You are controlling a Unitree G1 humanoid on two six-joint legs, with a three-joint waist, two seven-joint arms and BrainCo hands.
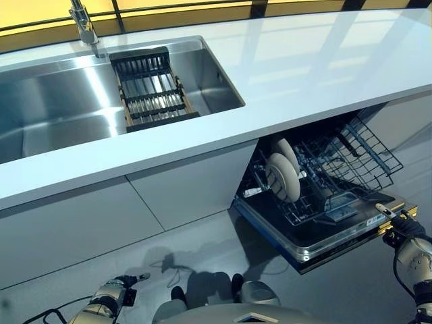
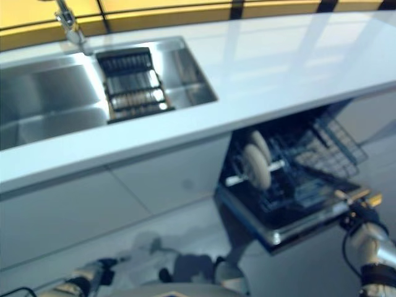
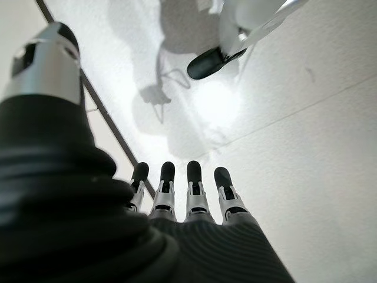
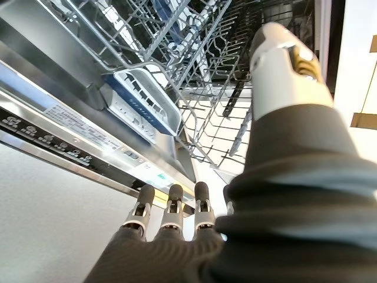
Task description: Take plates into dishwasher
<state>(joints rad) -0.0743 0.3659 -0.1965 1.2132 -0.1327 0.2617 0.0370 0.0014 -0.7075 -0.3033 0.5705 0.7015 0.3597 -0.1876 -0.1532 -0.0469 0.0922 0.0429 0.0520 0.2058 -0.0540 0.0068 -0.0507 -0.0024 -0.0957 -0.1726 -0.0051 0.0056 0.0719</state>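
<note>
Two pale round plates (image 1: 282, 177) stand upright in the dark wire rack (image 1: 351, 162) pulled out over the lowered dishwasher door (image 1: 324, 236) under the white counter. My right hand (image 1: 405, 226) is at the door's outer right edge with nothing in it. In the right wrist view its straight fingers (image 4: 171, 203) reach the door's edge (image 4: 70, 135), below the rack and a blue-and-white cutlery basket (image 4: 141, 100); whether they touch the edge is unclear. My left hand (image 1: 118, 290) hangs low by the floor, open and empty, fingers (image 3: 191, 183) straight.
A steel sink (image 1: 54, 101) with a black slatted drainer (image 1: 152, 88) and a tap (image 1: 82, 20) is set in the counter (image 1: 304, 74) at upper left. Grey cabinet fronts (image 1: 81, 223) run left of the dishwasher. The lowered door juts out over the floor.
</note>
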